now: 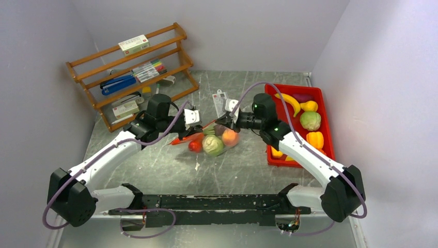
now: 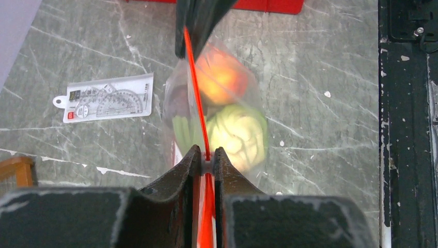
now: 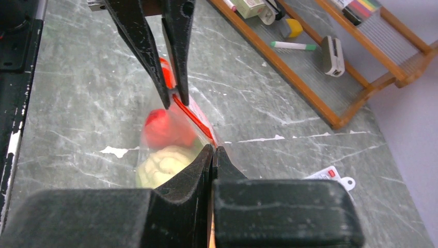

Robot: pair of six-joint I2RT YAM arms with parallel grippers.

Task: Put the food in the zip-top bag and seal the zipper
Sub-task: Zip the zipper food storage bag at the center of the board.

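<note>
Left wrist view: we see the left gripper [image 2: 206, 155] nipping the zipper [image 2: 195, 88], which runs straight up the frame to the other fingers at top centre. A peach ball [image 2: 222, 75] and a green ball [image 2: 238, 135] show through the bag [image 2: 173, 111].
Right wrist view: we see a red piece [image 3: 162, 129] inside the bag, left of the strip.
Top view: only here do we see the tray [image 1: 294, 87] at right with a banana [image 1: 290, 102] in it; the rack [image 1: 129, 67] is at upper left.
Left jaws: pressed together on the zipper, with just the strip between them.
Right jaws: the right gripper [image 3: 213, 152] is pinched tight on the zipper's other end.
Bag: mid-frame in the top view, strung between the two grippers. We cannot tell whether its bottom touches the table [image 1: 237, 170].
Arms: both reach from the lower corners inward, and the wrists face each other at centre.
</note>
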